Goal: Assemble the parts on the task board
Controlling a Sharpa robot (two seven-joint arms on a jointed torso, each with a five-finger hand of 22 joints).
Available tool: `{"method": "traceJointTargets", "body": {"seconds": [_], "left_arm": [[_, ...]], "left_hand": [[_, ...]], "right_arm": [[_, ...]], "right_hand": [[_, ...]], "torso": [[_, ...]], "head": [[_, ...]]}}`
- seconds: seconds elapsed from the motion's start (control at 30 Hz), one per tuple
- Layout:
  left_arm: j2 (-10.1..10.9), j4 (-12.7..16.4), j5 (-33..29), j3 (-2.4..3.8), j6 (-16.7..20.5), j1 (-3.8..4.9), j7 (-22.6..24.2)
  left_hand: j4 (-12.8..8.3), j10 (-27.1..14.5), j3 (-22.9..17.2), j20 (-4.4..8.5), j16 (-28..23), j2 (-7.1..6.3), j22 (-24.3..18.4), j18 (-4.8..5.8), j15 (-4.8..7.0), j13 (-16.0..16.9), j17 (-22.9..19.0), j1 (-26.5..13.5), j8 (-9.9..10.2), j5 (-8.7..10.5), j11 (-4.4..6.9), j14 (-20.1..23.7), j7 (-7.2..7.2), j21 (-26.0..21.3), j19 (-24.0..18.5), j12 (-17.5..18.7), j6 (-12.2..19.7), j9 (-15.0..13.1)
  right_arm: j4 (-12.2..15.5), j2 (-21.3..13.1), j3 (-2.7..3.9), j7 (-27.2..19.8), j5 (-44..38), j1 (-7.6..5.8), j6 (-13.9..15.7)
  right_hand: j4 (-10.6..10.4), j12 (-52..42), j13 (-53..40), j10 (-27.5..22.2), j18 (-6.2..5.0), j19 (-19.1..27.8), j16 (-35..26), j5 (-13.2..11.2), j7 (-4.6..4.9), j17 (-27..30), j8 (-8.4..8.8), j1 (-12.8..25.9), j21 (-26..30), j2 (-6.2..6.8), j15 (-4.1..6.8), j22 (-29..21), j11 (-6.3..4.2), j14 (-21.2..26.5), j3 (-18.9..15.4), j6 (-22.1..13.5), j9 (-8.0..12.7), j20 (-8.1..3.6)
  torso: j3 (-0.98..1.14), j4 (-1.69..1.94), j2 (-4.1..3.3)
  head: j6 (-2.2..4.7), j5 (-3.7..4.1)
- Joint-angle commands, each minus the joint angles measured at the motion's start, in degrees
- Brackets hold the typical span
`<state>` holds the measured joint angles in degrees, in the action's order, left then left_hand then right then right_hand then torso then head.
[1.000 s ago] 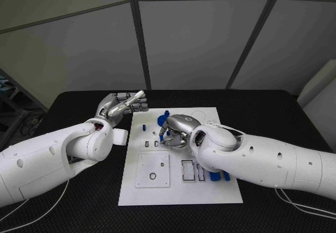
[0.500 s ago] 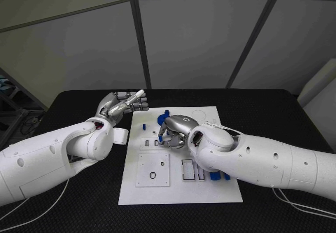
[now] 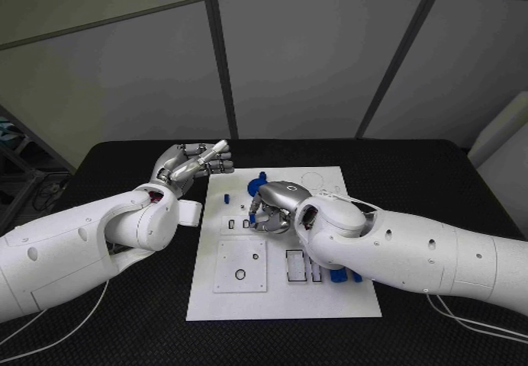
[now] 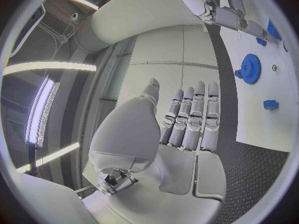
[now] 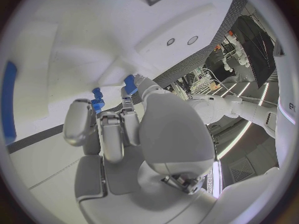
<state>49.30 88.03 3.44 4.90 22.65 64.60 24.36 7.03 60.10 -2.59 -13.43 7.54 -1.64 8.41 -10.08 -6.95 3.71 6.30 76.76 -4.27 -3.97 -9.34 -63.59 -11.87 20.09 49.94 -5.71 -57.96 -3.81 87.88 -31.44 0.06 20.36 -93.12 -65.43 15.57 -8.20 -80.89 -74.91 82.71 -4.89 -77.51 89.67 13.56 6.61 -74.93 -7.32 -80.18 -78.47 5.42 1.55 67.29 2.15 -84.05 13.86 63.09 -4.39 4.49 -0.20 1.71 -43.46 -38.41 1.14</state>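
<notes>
The white task board lies in the middle of the black table. My right hand hovers low over the board's middle and pinches a small blue part between thumb and fingers. The same hand and its blue part appear in the right wrist view, just above the white board. My left hand is raised off the board's far left corner, fingers side by side, holding nothing. The left wrist view of this hand also has it empty. A blue gear lies on the board near it.
A small blue peg stands near the board's left edge. More blue parts lie by the slots beside my right forearm. A square inset plate sits at the board's near left. The gear and a small blue piece appear beyond my left hand.
My right hand has edged slightly left over the board, still holding the blue part. The left hand has barely moved.
</notes>
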Motion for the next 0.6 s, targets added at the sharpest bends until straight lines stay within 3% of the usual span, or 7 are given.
{"method": "traceJointTargets", "body": {"seconds": [0.03,0.6], "left_arm": [[0.0,0.1,0.4,0.05,-0.6,0.07,0.2],[0.0,0.0,0.4,0.05,-0.6,0.07,0.1]], "left_hand": [[-0.2,0.5,0.1,-0.12,-0.2,0.45,-0.1,-0.42,-0.02,0.1,0.1,-0.1,0.3,0.19,0.03,-0.2,-0.18,-0.2,-0.4,0.3,-0.4,0.0],[-0.2,0.5,0.2,-0.12,-0.3,0.46,-0.1,-0.42,-0.02,0.1,0.1,-0.1,0.3,0.19,0.02,-0.2,-0.2,-0.2,-0.4,0.3,-0.4,0.0]], "right_arm": [[-0.1,0.0,-0.12,0.2,-0.4,0.04,-1.8],[0.0,-0.1,-0.14,0.5,-1.1,0.05,-2.6]], "right_hand": [[-0.2,0.3,-4.3,-0.3,0.26,0.0,0.3,-0.1,0.01,-15.1,-0.34,0.5,0.1,0.32,0.39,-0.1,-0.2,-6.0,-0.4,0.2,0.0,-0.16],[-0.1,0.6,-4.0,-0.6,0.25,0.1,0.3,0.0,0.3,-15.1,0.02,0.9,0.2,0.88,0.22,-0.2,0.03,-6.0,-0.6,-0.6,0.2,-0.06]], "torso": [[0.02,0.01,0.0],[0.0,-0.01,-0.01]], "head": [[-0.07,0.01],[-0.23,-0.14]]}}
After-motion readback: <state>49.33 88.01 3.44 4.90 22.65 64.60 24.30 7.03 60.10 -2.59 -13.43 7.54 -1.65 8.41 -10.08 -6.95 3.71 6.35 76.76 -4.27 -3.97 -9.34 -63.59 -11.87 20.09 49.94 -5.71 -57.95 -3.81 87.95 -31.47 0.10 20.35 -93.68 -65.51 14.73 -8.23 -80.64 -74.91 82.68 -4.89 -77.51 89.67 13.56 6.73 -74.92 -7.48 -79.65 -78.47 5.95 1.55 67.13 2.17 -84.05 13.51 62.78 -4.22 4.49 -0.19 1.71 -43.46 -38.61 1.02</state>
